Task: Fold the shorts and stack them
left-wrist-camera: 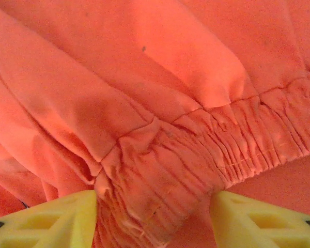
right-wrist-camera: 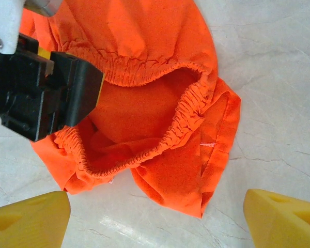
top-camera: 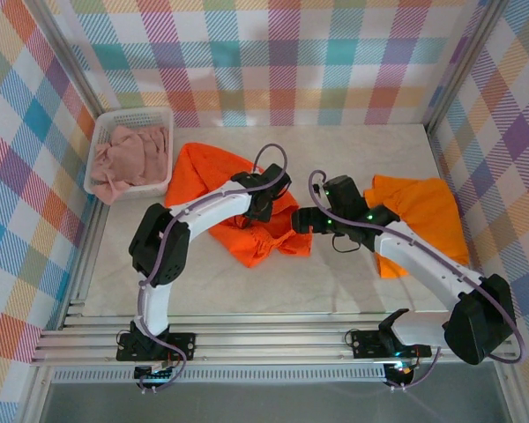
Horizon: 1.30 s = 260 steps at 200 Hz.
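Straddling the waistband (left-wrist-camera: 196,150) of the orange shorts (top-camera: 257,240), mid-surface, my left gripper (left-wrist-camera: 152,209) stood open; my right gripper (right-wrist-camera: 157,212) hovered beside, jaws wide. Limp, light cloth: I judged the elastic the surest hold.

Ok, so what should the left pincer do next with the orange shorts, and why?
Probably close the left pincer fully: the gathered waistband of the middle orange shorts already sits between its yellow fingers, which stand apart.
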Available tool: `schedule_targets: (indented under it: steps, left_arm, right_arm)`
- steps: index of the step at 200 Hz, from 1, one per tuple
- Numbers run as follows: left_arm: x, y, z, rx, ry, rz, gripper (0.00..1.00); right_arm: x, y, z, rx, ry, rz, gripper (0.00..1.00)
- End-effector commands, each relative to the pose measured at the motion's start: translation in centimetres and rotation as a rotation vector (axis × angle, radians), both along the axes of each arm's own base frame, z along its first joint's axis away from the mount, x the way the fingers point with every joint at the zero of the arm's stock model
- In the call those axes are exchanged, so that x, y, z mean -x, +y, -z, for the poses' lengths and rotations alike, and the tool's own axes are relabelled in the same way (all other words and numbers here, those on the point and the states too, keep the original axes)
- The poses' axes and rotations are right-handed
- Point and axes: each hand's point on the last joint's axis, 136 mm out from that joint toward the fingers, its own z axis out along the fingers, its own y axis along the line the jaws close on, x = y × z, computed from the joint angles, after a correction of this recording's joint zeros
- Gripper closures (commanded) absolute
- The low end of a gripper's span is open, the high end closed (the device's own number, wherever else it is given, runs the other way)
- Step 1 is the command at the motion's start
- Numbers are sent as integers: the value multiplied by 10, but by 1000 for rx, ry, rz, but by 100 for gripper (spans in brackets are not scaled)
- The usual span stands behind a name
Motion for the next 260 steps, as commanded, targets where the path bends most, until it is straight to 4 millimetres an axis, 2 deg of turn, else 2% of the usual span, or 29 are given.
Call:
schedule_targets:
  steps: [1,23,39,57,80,97,136,151,174,198,220,260]
  left_arm:
    - [-11,9,-17,-101,-73,-3,47]
    - [-17,14,-20,-147,-104,-2,52]
    - [-22,17,-19,-178,-121,-2,61]
    - [-29,17,-20,-202,-142,2,78]
    - [-43,15,-43,-155,-169,-11,100]
    - [-55,5,-74,-50,-197,-9,100]
    - [-75,-16,-159,213,-266,7,100]
    - [-79,-19,-183,295,-276,10,100]
    - [-80,-22,-209,386,-279,15,100]
    - [-79,-22,-220,433,-282,8,100]
    - [-80,-22,-214,441,-261,-1,100]
    - [-79,-22,-206,437,-237,-8,100]
  right_arm:
    - [7,0,-6,-18,-12,-14,13]
    - [8,-1,-3,-21,-10,-13,13]
    - [9,-1,-2,-23,-5,-11,13]
    - [10,-1,-3,-30,-6,-10,13]
    - [14,4,-8,-58,-5,-45,14]
    - [20,12,-10,-94,-9,-92,16]
    - [26,31,-17,-107,-46,-163,19]
    - [24,40,-19,-92,-66,-179,19]
    - [17,53,-20,-75,-76,-183,22]
    - [9,63,-18,-56,-68,-155,25]
    - [5,71,-8,-24,-51,-114,25]
    - [-10,69,20,42,-9,-28,24]
